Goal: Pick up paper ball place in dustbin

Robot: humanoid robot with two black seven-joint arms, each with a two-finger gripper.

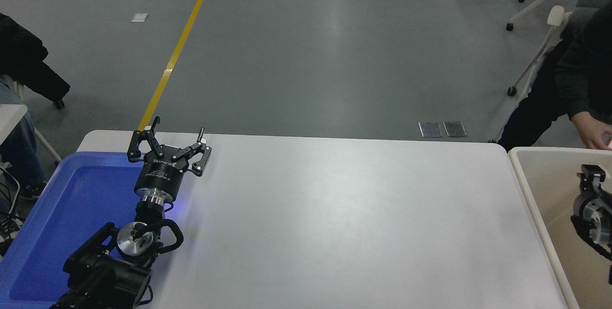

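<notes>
Where the frame's lower half lies, a white counter spans most of the width. Blue tray: lower left corner, shallow. Cream dustbin: right edge, its rim beside the counter's right end. Left gripper: lower left, over the tray's right edge, jaws spread wide, holding nothing. Right gripper: right edge, over the dustbin's interior; jaws' state cannot be told. Person's hand: upper right, beyond the dustbin's far rim. Paper ball: not visible.
</notes>
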